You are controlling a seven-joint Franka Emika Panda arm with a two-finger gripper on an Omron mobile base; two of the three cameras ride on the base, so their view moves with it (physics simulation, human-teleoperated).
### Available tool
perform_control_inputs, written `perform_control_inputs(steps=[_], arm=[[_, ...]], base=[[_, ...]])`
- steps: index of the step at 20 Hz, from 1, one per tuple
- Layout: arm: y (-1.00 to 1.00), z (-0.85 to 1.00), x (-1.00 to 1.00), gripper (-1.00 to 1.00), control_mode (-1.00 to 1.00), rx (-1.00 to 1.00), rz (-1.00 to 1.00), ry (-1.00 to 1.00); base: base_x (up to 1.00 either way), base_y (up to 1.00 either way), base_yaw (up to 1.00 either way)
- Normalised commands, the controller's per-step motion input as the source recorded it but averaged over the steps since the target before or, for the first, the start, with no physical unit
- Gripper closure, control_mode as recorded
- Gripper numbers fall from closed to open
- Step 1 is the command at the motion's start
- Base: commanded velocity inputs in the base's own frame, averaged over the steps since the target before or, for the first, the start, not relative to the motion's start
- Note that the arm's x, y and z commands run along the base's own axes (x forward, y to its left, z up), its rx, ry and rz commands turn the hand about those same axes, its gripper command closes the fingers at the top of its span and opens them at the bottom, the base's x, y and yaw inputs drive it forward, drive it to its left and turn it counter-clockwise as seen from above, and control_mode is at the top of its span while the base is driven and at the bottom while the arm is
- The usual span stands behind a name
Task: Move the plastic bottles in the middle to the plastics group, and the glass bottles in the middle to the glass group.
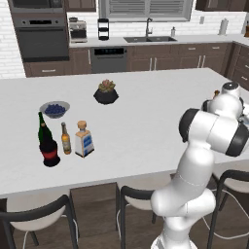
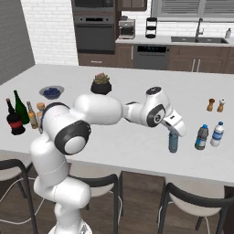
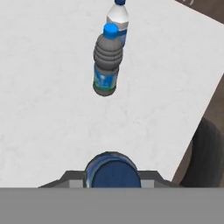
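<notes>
Water bottle (image 2: 173, 142) upright on counter (image 2: 137, 137), cap gripped between the closed tool (image 2: 175, 131).

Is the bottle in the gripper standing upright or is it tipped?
Upright. In the right base view the held bottle hangs vertical under the gripper, cap up, base near the counter. Whether it touches: cannot tell.

The robot arm (image 2: 91, 114) is looking white, smooth and shiny, like a row of fat round tubes joined together. Dark grey rings are showing at its joints, 1 big ring at the left of the right base view and 1 smaller ring near the middle. In the left base view, at the right side, the same white tubes are bulging out like balls, with a black band wrapping around the top 1.
</notes>
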Motion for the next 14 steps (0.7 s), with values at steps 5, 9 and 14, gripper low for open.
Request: perform_control_inputs(steps=[5,9,14], arm=[[-0.26,-0.04,0.0,1.0,-1.0,0.0,-0.01,-0.03],[-0.46,0.0,0.04,1.0,-1.0,0.0,-0.04,-0.03],[-0.4,0.0,0.0,1.0,-1.0,0.0,-0.01,-0.02]], base=[[0.0,0.0,0.0],[0.0,0.0,0.0],[0.0,0.0,0.0]])
